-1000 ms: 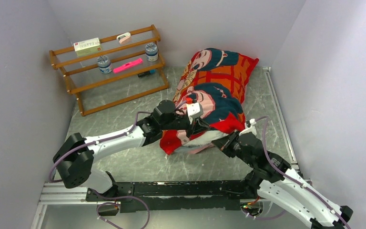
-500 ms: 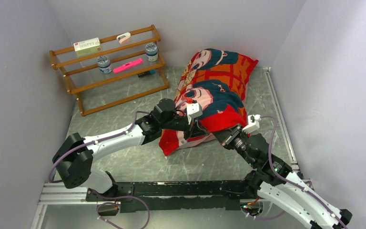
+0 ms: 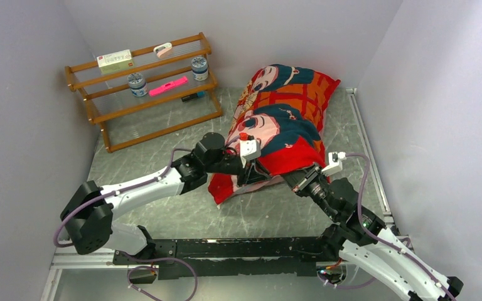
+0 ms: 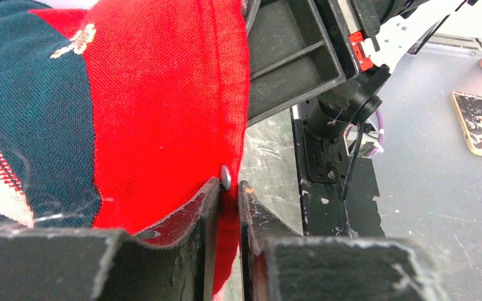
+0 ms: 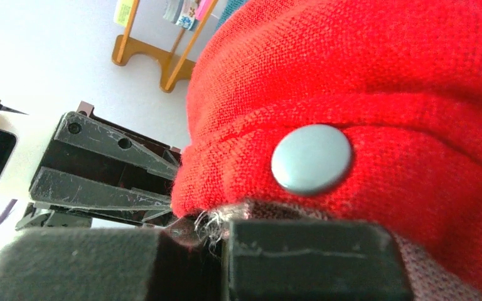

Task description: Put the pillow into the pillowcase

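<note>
Since a second ago the hem has closed over the plump white pillow's edge, now hidden inside the red cartoon-print fabric pillowcase (image 3: 285,94). It lies bulging on the grey marbled worktop (image 3: 257,216). Left gripper (image 4: 228,207) is letting go of its near hem. Right gripper (image 5: 219,235) pinches that hem, below a round grey snap button (image 5: 312,158).

Your overhead view is evenly, softly lit and sharp all over, with only faint shadows on the table (image 3: 238,216) beneath the wooden rack (image 3: 157,103). In the left wrist view the pillowcase (image 4: 163,113) weave is crisp, the left gripper (image 4: 229,188) near the lens goes soft, and the top right corner blows out white. The right wrist view is brightest (background washed out and unfocused): snap button (image 5: 312,158) sharp, right gripper (image 5: 223,235) a dark blur
</note>
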Controlling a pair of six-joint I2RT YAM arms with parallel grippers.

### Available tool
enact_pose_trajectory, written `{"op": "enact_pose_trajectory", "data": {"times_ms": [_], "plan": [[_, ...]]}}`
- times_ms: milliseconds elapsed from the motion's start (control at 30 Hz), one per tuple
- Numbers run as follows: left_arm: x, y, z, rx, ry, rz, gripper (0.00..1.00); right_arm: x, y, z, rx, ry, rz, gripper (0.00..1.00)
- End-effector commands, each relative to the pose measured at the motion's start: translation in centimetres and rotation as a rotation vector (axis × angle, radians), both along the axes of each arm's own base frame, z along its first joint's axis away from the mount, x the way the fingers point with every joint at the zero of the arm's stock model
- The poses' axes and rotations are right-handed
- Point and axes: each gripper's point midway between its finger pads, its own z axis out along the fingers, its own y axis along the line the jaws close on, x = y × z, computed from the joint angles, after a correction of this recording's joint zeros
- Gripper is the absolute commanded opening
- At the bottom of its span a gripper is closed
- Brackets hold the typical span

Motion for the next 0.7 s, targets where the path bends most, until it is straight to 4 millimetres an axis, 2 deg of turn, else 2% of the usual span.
{"op": "enact_pose_trajectory", "data": {"times_ms": [0, 167, 333, 533, 667], "plan": [[-0.3, 0.8, 1.7, -0.035, -0.092, 0.010, 0.23, -0.7, -0.2, 7.7, 0.261, -0.172, 0.015, 0.00], [-0.1, 1.1, 1.8, -0.034, -0.123, 0.017, 0.29, -1.4, -0.3, 7.5, 0.307, -0.165, 0.035, 0.00], [-0.7, 1.4, 3.0, -0.079, -0.157, -0.002, 0.33, -1.8, -0.2, 7.2, 0.286, -0.161, 0.056, 0.00], [-0.9, 1.4, 3.1, -0.071, -0.171, -0.018, 0.34, -2.0, 0.0, 7.5, 0.321, -0.173, 0.072, 0.00], [-1.3, 2.0, 4.2, -0.114, -0.235, -0.016, 0.44, -2.0, 0.0, 7.5, 0.331, -0.173, 0.072, 0.00]]}}
